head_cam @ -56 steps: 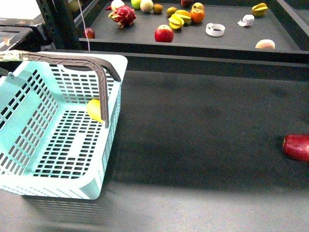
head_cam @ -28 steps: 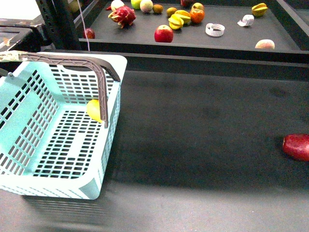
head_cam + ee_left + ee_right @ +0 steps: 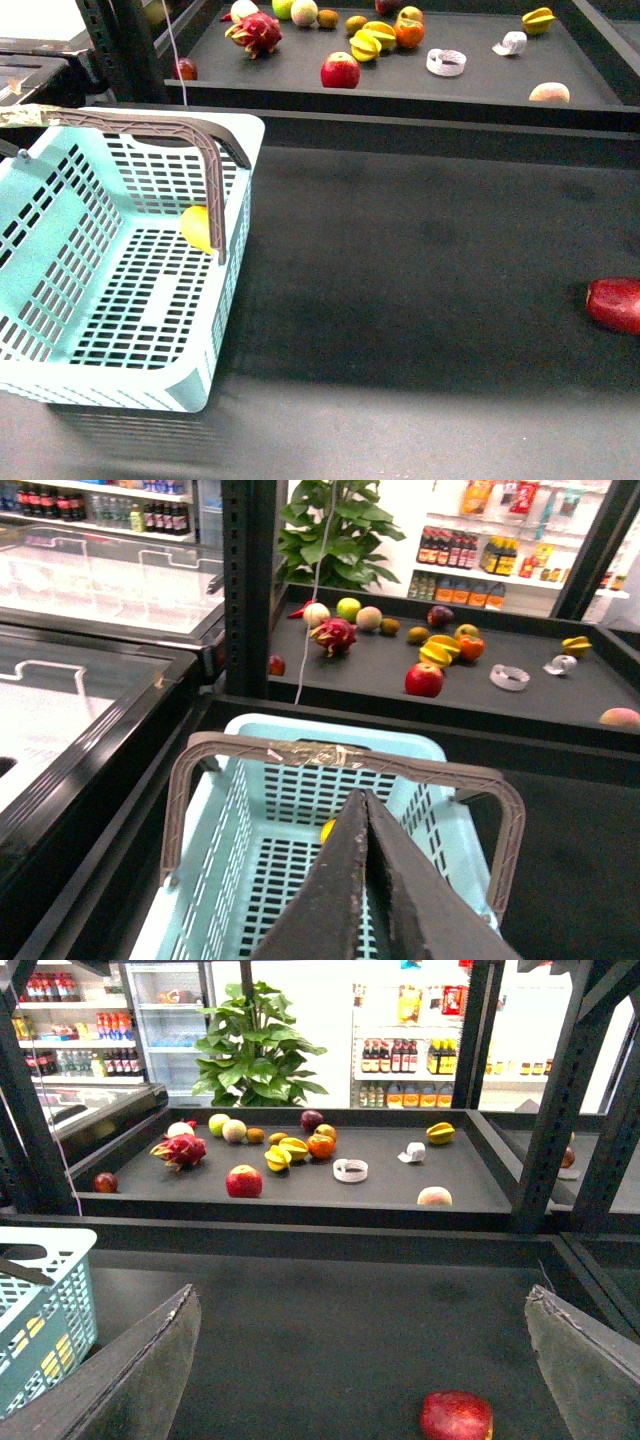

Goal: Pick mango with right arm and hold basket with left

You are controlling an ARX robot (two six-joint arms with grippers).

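Yellow mango (image 3: 196,228) lay inside the turquoise basket (image 3: 60,375) by its right wall, left gripper (image 3: 366,810) pressed shut, right gripper (image 3: 365,1360) spread wide, no readable writing.

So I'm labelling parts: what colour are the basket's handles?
Grey-brown; the basket handles show best in the left wrist view.

The pale turquoise basket (image 3: 110,270) sits at the worktop's (image 3: 420,290) left edge, a yellow mango (image 3: 197,228) inside against its right wall. A dark red fruit (image 3: 614,303) lies at the right edge.
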